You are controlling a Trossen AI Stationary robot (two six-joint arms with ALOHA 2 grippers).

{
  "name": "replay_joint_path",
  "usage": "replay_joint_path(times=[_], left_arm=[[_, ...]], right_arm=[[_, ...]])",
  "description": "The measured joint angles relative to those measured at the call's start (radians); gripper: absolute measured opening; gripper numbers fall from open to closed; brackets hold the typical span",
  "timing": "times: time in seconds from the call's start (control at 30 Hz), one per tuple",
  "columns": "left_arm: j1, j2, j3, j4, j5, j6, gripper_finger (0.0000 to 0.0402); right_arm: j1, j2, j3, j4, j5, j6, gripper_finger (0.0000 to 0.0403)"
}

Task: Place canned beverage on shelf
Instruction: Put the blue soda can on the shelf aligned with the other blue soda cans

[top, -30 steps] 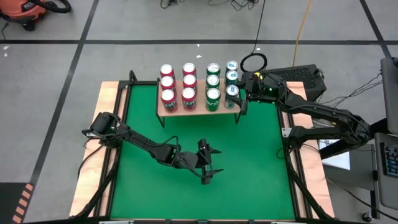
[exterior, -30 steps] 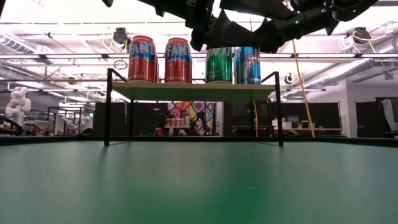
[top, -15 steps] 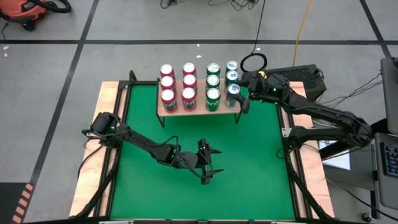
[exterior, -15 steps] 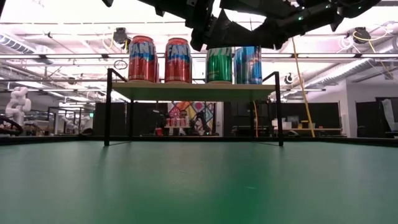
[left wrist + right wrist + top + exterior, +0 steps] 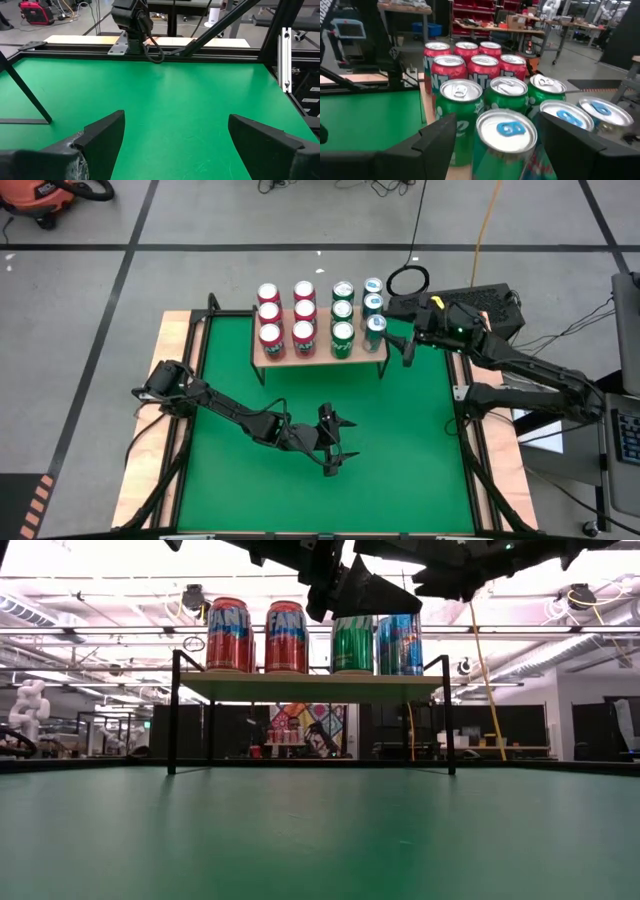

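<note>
The shelf [image 5: 320, 357], a light-wood board on thin black legs, stands at the far middle of the green table [image 5: 410, 450]. On it stand rows of red cans [image 5: 285, 315], green cans [image 5: 342, 313] and blue cans [image 5: 373, 302]. The nearest blue can [image 5: 507, 131] rests upright on the board's near right corner. My right gripper [image 5: 401, 346] hovers open just right of that corner at can height; the can stands just beyond its fingertips, untouched. My left gripper [image 5: 338, 443] hangs open over the table's middle, nothing between its fingers [image 5: 107, 132].
The shelf's black legs [image 5: 448, 715] reach down to the table. A wooden rim [image 5: 165, 410] borders the green surface. The right arm's base [image 5: 130, 20] stands at the table's right edge. Open green surface lies near and right of my left gripper.
My right gripper has drawn back from the nearest blue can toward the table's right edge, rising a little, its fingers still apart. The can stays upright on the shelf's near right corner.
</note>
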Motion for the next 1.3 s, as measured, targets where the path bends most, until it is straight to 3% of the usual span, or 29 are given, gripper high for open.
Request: replay_joint_path(times=[0.17,0.43,0.77,0.93,1.3], left_arm=[[0.000,0.000,0.000,0.000,0.000,0.001,0.0351],[0.000,0.000,0.000,0.001,0.000,0.001,0.0351],[0.000,0.000,0.000,0.002,-0.002,0.001,0.0351],[0.000,0.000,0.000,0.002,-0.008,0.001,0.0351],[0.000,0.000,0.000,0.002,-0.009,0.001,0.0351]], right_arm=[[0.070,-0.063,0.000,-0.139,0.134,0.013,0.0267],[0.151,-0.070,-0.020,-0.351,0.140,0.120,0.0262],[0.177,-0.017,-0.103,-0.238,0.141,0.112,0.0199],[0.176,0.019,-0.103,-0.188,0.190,0.068,0.0169],[0.176,0.099,-0.103,-0.130,0.191,0.036,0.0142]])
